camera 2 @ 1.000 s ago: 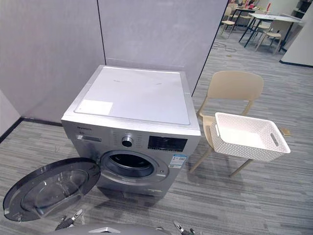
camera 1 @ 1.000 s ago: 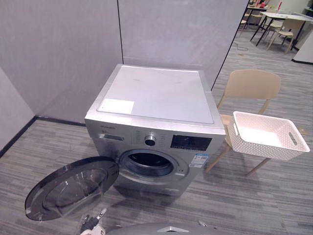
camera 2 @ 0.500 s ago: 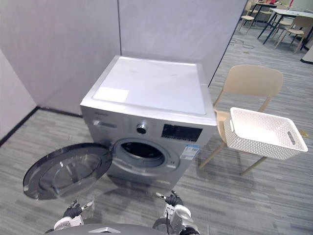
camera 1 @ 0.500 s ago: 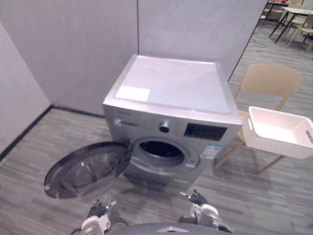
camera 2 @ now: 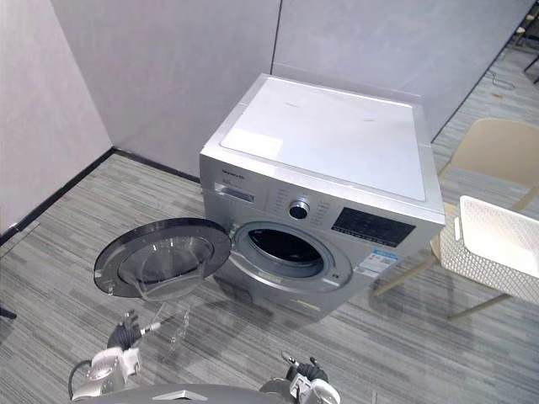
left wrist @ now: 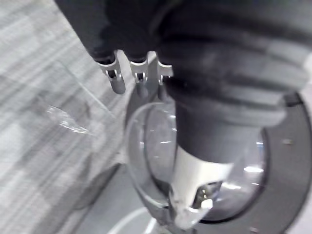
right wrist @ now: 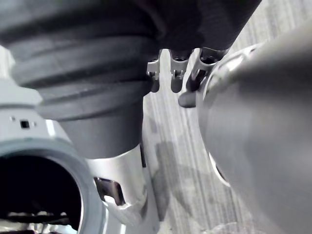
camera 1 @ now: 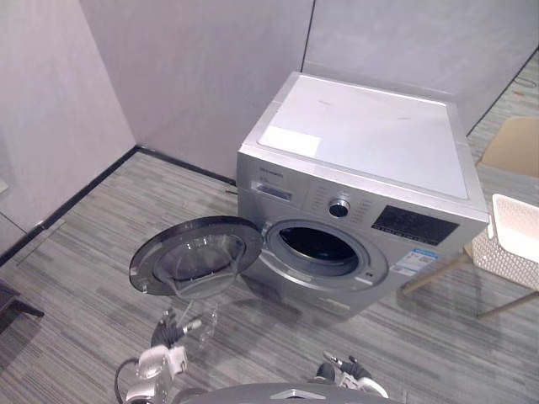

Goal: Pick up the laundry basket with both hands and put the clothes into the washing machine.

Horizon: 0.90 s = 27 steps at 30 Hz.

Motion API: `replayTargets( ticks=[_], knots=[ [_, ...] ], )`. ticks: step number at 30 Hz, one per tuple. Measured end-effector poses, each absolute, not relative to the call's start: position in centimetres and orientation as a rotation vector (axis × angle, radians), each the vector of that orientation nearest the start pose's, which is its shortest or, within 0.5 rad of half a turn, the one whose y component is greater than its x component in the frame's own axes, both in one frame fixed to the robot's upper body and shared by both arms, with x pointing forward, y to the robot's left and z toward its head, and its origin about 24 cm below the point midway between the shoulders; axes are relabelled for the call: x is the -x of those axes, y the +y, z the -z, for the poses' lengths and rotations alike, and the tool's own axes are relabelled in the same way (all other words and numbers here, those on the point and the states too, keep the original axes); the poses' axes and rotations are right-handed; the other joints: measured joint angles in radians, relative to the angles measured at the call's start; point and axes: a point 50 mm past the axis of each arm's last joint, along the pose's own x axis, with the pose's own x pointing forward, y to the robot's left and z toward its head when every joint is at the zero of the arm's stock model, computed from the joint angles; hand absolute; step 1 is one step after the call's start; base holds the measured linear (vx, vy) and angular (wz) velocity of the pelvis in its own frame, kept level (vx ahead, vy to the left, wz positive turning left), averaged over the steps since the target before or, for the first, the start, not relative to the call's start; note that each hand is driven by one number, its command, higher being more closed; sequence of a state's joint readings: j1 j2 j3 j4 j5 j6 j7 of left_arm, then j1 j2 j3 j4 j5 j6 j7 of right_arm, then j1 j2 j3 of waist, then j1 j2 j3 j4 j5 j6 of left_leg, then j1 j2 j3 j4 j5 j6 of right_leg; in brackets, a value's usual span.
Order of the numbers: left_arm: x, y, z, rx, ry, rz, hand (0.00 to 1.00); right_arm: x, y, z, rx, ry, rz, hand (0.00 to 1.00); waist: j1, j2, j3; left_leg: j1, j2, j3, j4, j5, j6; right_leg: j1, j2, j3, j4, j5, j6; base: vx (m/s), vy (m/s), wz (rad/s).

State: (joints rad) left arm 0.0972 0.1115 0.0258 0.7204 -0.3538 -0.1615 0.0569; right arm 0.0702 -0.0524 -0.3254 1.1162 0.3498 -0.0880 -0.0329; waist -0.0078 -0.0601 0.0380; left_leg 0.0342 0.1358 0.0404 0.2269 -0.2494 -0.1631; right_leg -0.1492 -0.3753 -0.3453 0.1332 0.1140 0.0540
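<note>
Washer [camera 1: 362,168] w/ door [camera 1: 198,257] swung open; basket [camera 2: 472,257] set on chair [camera 2: 497,147]; L hand [camera 1: 160,364], R hand [camera 1: 354,376] held relaxed, nothing gripped.

I see grey plank floor [camera 2: 50,244] carrying silver washing machine [camera 2: 337,151], set near grey wall panels [camera 2: 168,76]; round door [camera 2: 160,257] open, low over floor. Beige chair [camera 2: 497,151] just beside machine, white basket [camera 2: 497,248] on seat.

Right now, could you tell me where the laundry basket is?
In both eye views, the white laundry basket sits on the beige chair, right of the washing machine.
</note>
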Motion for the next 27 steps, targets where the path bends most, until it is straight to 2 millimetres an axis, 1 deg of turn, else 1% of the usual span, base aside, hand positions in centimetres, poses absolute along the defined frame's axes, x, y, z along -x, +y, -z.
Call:
replayTargets(
  ticks=[1,2,3,4,5,6,7,8,9,10,11,12,13,14,16,17,19,21,22,23,24,25,27],
  knots=[
    [-17.3,21.3,9.4,0.247,0.523,-0.341,0.00,-7.5,-21.4,16.4,-0.396,1.040,0.602,0.00,-0.009,-0.008,0.001,0.010,-0.004,-0.001,0.000,-0.004,0.010,-0.001,0.011,0.006,0.022,-0.077,-0.188,-0.01,0.066,-0.03],
    [-17.8,21.6,8.7,0.256,0.484,-0.350,0.00,-7.3,-21.6,16.4,-0.397,1.041,0.611,0.00,-0.004,-0.008,0.001,0.020,-0.010,-0.006,-0.016,-0.003,0.020,0.002,0.017,0.006,0.027,-0.146,-0.248,-0.02,0.086,-0.05],
    [-18.2,21.7,8.0,0.273,0.442,-0.361,0.00,-7.0,-22.0,16.4,-0.401,1.039,0.629,0.00,-0.002,0.026,0.000,0.037,0.001,-0.010,-0.041,0.012,0.039,-0.015,0.028,0.016,0.096,-0.211,-0.253,0.00,0.072,-0.19],
    [-18.8,22.3,6.8,0.301,0.368,-0.393,0.00,-7.1,-22.0,16.3,-0.432,1.020,0.655,0.00,-0.001,0.023,0.018,0.050,0.022,0.014,-0.034,0.017,0.037,-0.079,0.043,0.048,0.342,-0.188,-0.155,0.01,0.050,-0.17],
    [-19.0,23.8,5.1,0.309,0.277,-0.451,0.00,-6.2,-21.4,16.5,-0.459,1.029,0.671,0.00,-0.001,0.008,0.013,0.057,0.043,0.009,-0.015,0.004,0.030,-0.110,0.115,0.053,0.607,-0.132,-0.102,0.06,0.057,-0.18],
    [-19.4,24.5,3.8,0.313,0.201,-0.479,0.00,-5.5,-21.1,16.7,-0.471,1.045,0.681,0.00,0.005,-0.008,-0.001,0.056,0.047,0.005,-0.008,-0.006,0.022,-0.089,0.135,0.033,0.579,-0.136,-0.092,0.07,0.053,-0.09],
    [-19.6,24.7,3.3,0.316,0.174,-0.493,0.00,-5.6,-21.0,16.7,-0.479,1.043,0.681,0.00,0.007,-0.012,-0.003,0.045,0.051,0.006,-0.004,-0.004,0.026,-0.083,0.149,0.027,0.546,-0.130,-0.081,0.05,0.088,-0.07],
    [-20.1,24.8,2.3,0.341,0.120,-0.515,0.00,-5.9,-20.8,16.7,-0.485,1.038,0.675,0.00,0.002,-0.022,-0.011,0.014,0.040,0.005,-0.021,0.020,0.040,-0.048,0.162,0.007,0.428,-0.153,-0.049,0.00,0.054,-0.02],
    [-20.3,24.8,2.0,0.356,0.100,-0.528,0.00,-6.0,-20.6,16.7,-0.490,1.038,0.673,0.00,0.001,-0.032,-0.014,0.010,0.027,0.012,-0.030,0.031,0.048,-0.039,0.160,0.005,0.391,-0.175,-0.038,-0.01,0.042,0.02],
    [-20.6,25.2,1.7,0.376,0.080,-0.563,0.00,-6.0,-20.4,16.7,-0.496,1.040,0.670,0.00,0.001,-0.041,-0.015,0.003,0.008,0.015,-0.040,0.041,0.053,0.006,0.164,0.000,0.283,-0.189,-0.024,0.00,0.000,0.00],
    [-20.7,25.4,1.6,0.388,0.071,-0.579,0.00,-6.0,-20.3,16.7,-0.497,1.041,0.669,0.00,0.002,-0.040,-0.015,0.002,0.001,0.018,-0.041,0.046,0.055,0.031,0.171,0.006,0.220,-0.189,-0.022,0.03,0.012,-0.05],
    [-20.9,25.6,1.1,0.393,0.046,-0.596,0.00,-6.0,-20.4,16.7,-0.496,1.041,0.671,0.00,0.004,-0.036,-0.017,0.003,-0.008,0.029,-0.044,0.052,0.055,0.079,0.184,0.009,0.096,-0.175,-0.001,0.03,-0.002,-0.20],
    [-21.0,25.9,0.5,0.397,0.017,-0.609,0.00,-6.1,-20.4,16.7,-0.495,1.039,0.671,0.00,0.011,-0.030,-0.019,0.003,-0.008,0.044,-0.045,0.053,0.055,0.105,0.196,0.013,0.015,-0.146,0.037,0.01,-0.022,-0.41],
    [-21.0,26.3,-0.3,0.406,-0.037,-0.623,0.00,-6.8,-20.5,16.6,-0.493,1.022,0.660,0.00,0.018,-0.025,-0.024,-0.003,-0.005,0.066,-0.051,0.060,0.057,0.134,0.214,0.030,-0.077,-0.099,0.050,-0.04,-0.014,-0.43],
    [-21.1,26.3,-0.8,0.404,-0.068,-0.621,0.00,-7.3,-20.7,16.5,-0.485,1.008,0.653,0.00,0.019,-0.012,-0.030,0.000,-0.006,0.075,-0.074,0.077,0.056,0.149,0.224,0.033,-0.134,-0.064,0.044,-0.06,-0.020,-0.20],
    [-21.2,26.1,-0.9,0.411,-0.079,-0.615,0.00,-7.4,-21.2,16.3,-0.474,1.000,0.652,0.00,0.014,0.003,-0.042,0.001,-0.006,0.075,-0.097,0.083,0.056,0.149,0.230,0.031,-0.167,-0.044,0.045,-0.06,-0.038,-0.03],
    [-21.1,25.9,-0.8,0.419,-0.079,-0.619,0.00,-7.4,-21.5,16.3,-0.465,0.999,0.652,0.00,0.012,0.012,-0.047,0.002,-0.006,0.074,-0.114,0.092,0.055,0.149,0.234,0.030,-0.187,-0.030,0.041,-0.05,-0.027,-0.04],
    [-21.0,26.0,-0.8,0.417,-0.077,-0.627,0.00,-7.2,-21.7,16.3,-0.447,1.003,0.645,0.00,0.011,0.010,-0.048,0.003,-0.006,0.081,-0.131,0.101,0.053,0.149,0.238,0.031,-0.206,-0.014,0.038,-0.09,-0.028,-0.10],
    [-20.9,26.3,-0.8,0.416,-0.081,-0.641,0.00,-7.1,-21.7,16.3,-0.436,1.008,0.636,0.00,0.010,0.006,-0.050,0.003,-0.008,0.084,-0.144,0.109,0.054,0.143,0.238,0.031,-0.214,-0.009,0.036,-0.12,-0.032,-0.05],
    [-20.7,26.8,-0.8,0.414,-0.085,-0.665,0.00,-7.0,-21.5,16.3,-0.428,1.016,0.620,0.00,0.003,-0.001,-0.050,-0.004,-0.008,0.084,-0.147,0.112,0.053,0.136,0.238,0.030,-0.214,-0.010,0.033,-0.10,-0.024,-0.04],
    [-20.7,27.1,-0.8,0.413,-0.086,-0.678,0.00,-6.8,-21.4,16.4,-0.426,1.021,0.617,0.00,-0.001,0.001,-0.049,-0.012,-0.008,0.085,-0.151,0.112,0.053,0.127,0.238,0.032,-0.215,-0.011,0.032,-0.14,-0.035,0.06],
    [-21.1,28.2,-1.1,0.404,-0.097,-0.713,0.00,-6.5,-21.2,16.4,-0.435,1.027,0.599,0.00,-0.006,-0.011,-0.051,-0.043,-0.009,0.085,-0.165,0.128,0.052,0.093,0.237,0.030,-0.220,-0.007,0.028,-0.11,-0.028,0.07],
    [-21.7,29.3,-1.5,0.384,-0.108,-0.733,0.00,-6.0,-21.2,16.5,-0.436,1.034,0.601,0.00,-0.008,-0.018,-0.044,-0.070,-0.010,0.086,-0.176,0.138,0.057,0.060,0.237,0.031,-0.221,-0.001,0.023,-0.09,-0.031,0.06]
  ],
)
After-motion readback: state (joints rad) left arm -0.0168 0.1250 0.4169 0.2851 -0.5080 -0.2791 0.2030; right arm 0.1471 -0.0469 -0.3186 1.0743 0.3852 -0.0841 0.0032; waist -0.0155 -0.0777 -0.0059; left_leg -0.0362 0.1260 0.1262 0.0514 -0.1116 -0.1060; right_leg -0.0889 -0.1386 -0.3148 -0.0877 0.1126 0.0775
